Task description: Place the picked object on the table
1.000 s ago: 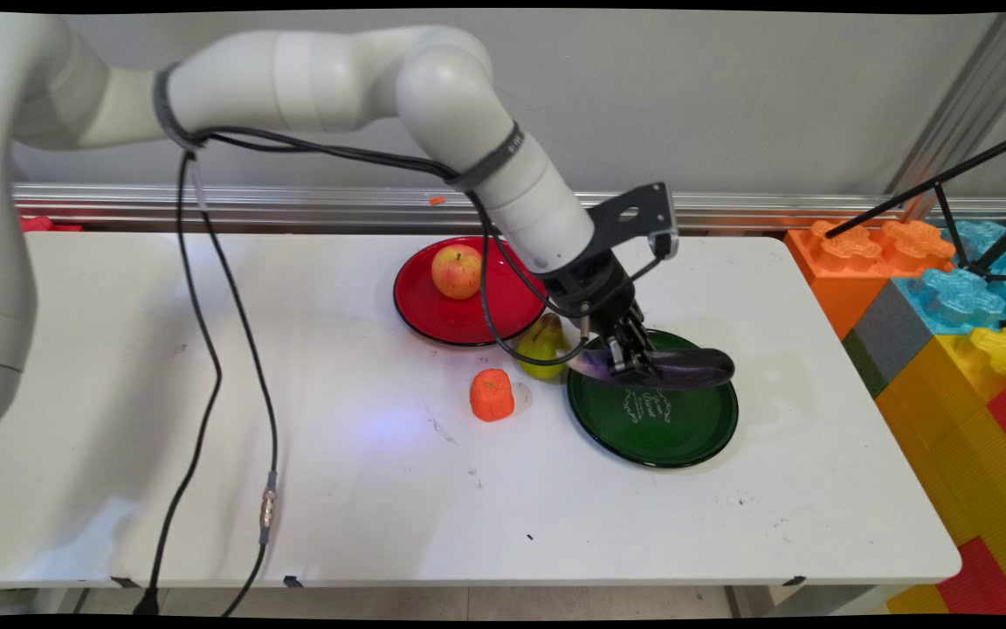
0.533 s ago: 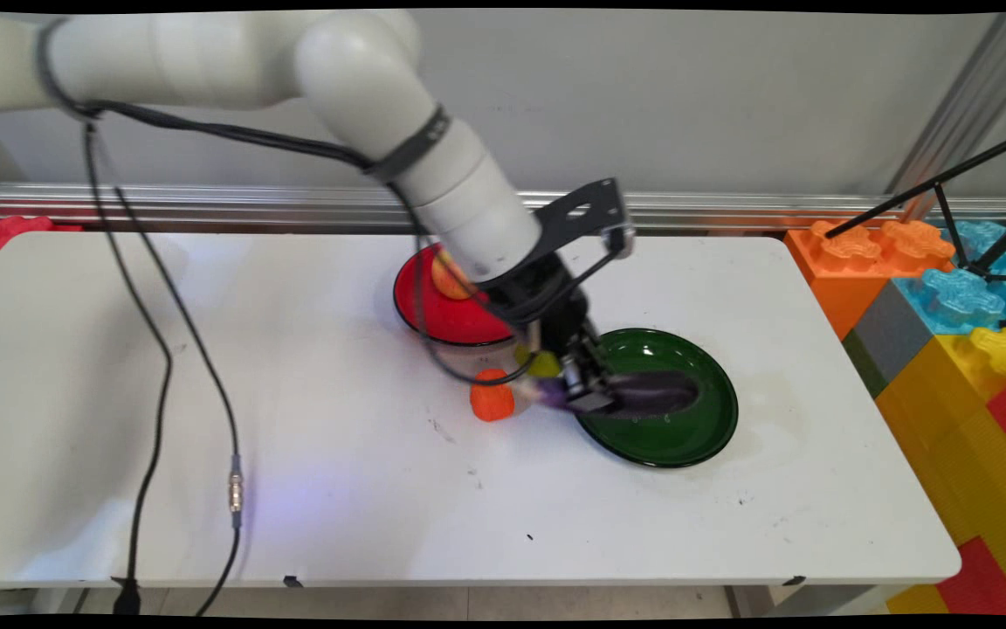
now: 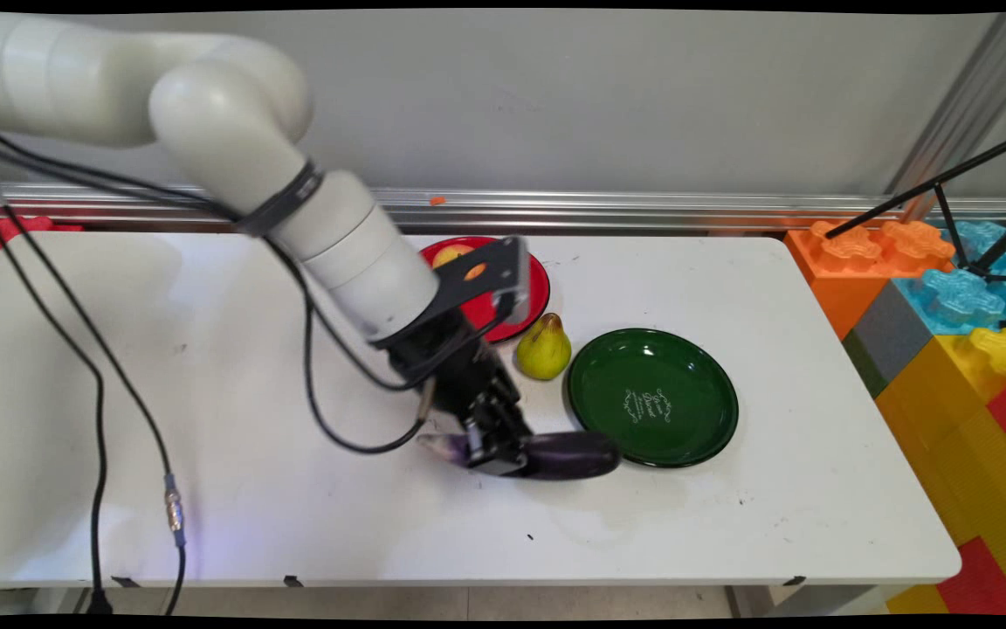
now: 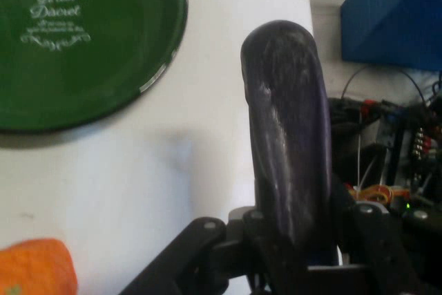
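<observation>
Two fingers of hand [image 3: 492, 441] around eggplant [image 3: 566, 455]

A white table [image 3: 730, 524] stands before a grey wall [image 3: 643, 96], big coloured blocks [image 3: 948, 314] alongside.

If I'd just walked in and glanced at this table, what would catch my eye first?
Most likely the dark purple eggplant, clamped in the black gripper near the table's front, just left of the empty green plate. Next, the yellow-green pear standing between that plate and a red plate farther back, and the bright toy blocks stacked at the table's right end.
</observation>
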